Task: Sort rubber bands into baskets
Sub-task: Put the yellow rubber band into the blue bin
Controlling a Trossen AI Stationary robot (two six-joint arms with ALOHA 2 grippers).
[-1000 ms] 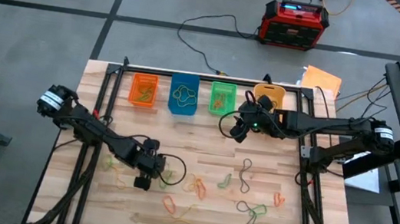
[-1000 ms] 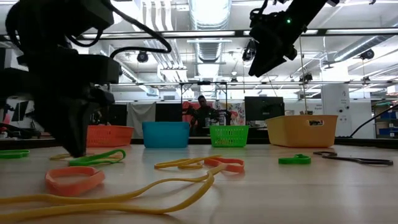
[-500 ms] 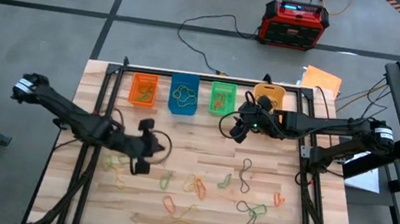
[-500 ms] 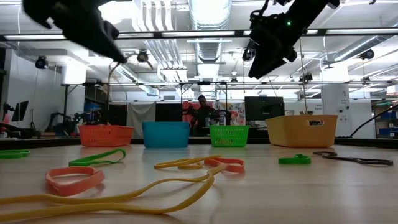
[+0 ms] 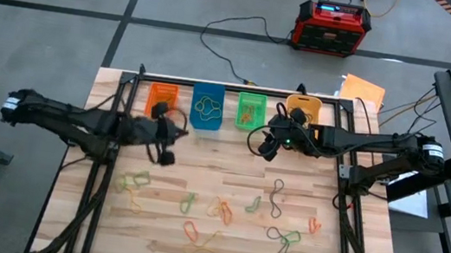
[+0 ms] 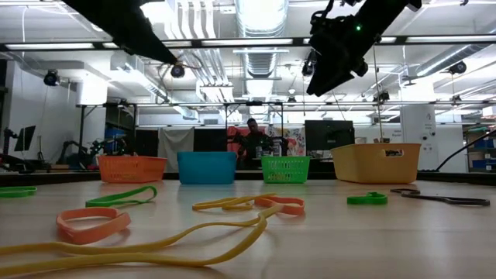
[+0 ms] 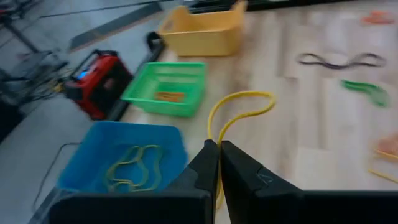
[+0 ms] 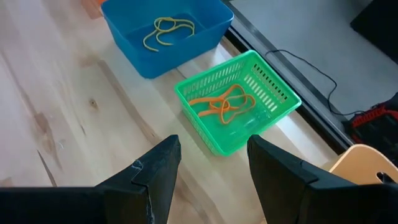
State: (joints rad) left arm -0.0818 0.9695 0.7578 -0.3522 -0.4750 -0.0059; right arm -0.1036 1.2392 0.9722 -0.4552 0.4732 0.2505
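Moved since a second earlier: left gripper [image 5: 166, 136], from low over the middle of the tabletop [image 5: 304, 189] up toward the back row, between the orange basket [image 5: 162, 101] and the blue basket [image 5: 206, 106]; right arm unchanged.

Left gripper: fingers [image 7: 239, 165] pressed together on a yellow rubber band [image 7: 239, 112], the loop hanging forward of the tips, clear of the tabletop.

Right gripper [image 5: 269, 144]: fingers [image 8: 155, 171] held apart, nothing between them, raised above the tabletop just in front of the green basket [image 5: 250, 111].

Baskets, back edge of tabletop, left to right in the high view: orange; blue, holding yellow bands [image 8: 168, 28]; green, holding an orange band [image 8: 224, 106]; yellow-orange basket [image 5: 302, 108], partly behind the right arm.

Loose rubber bands, front half of tabletop: green band [image 6: 120, 198]; orange band [image 6: 93, 223]; long yellow band [image 6: 139, 248] nearest the low camera; orange and yellow pair [image 6: 252, 204]; small green band [image 6: 366, 199]; black band [image 5: 277, 193] toward the right side.

Off the tabletop: red-and-black box [image 5: 332, 27] on the floor behind, with cables; a person [image 6: 252, 139] standing far back in the room in the low view.
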